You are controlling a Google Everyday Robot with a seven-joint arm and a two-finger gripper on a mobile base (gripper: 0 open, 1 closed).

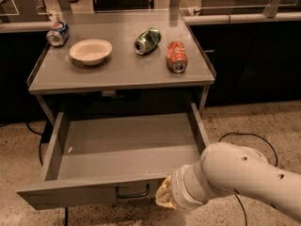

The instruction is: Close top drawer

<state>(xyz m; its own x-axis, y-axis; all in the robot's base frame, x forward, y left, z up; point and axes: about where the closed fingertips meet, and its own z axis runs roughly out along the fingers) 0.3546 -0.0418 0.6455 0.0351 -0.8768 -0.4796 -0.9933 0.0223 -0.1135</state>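
The top drawer of the grey metal cabinet is pulled far out and is empty inside. Its flat front panel faces me at the bottom of the view, with a small dark wire handle at its centre. My gripper is at the right part of the front panel, just right of the handle, touching or nearly touching the panel. The white arm reaches in from the lower right and hides most of the gripper.
On the cabinet top stand a white bowl, a blue can, a green can and a red can, all cans lying on their sides. Black cables lie on the speckled floor at the right.
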